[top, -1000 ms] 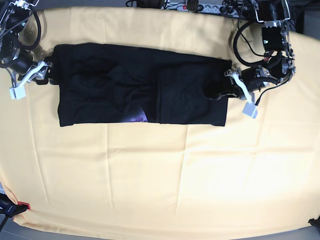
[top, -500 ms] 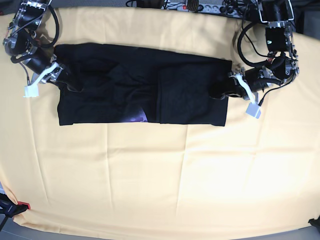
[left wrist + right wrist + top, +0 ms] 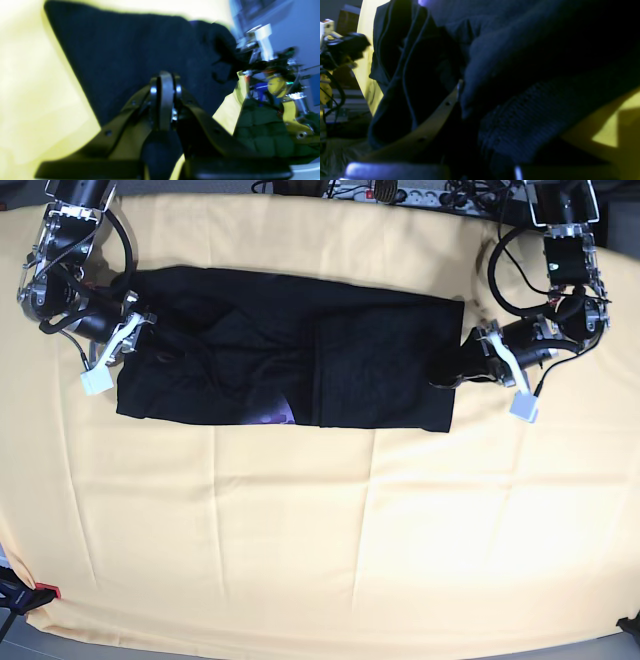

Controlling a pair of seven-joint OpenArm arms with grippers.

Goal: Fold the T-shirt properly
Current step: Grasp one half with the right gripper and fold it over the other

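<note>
**Both arms at the ends of the folded shirt**

A pale yellow tablecloth [image 3: 300, 530] covers the table; a power strip [image 3: 385, 193] lies at its 12 o'clock edge. The black T-shirt [image 3: 290, 360] lies as a long band across the upper half. The left gripper [image 3: 452, 372] sits at the band's 3 o'clock end, its jaws together, with dark cloth below them. The right gripper [image 3: 148, 340] is at the 9 o'clock end, buried in bunched fabric; whether it is clamped, I cannot tell.
</note>
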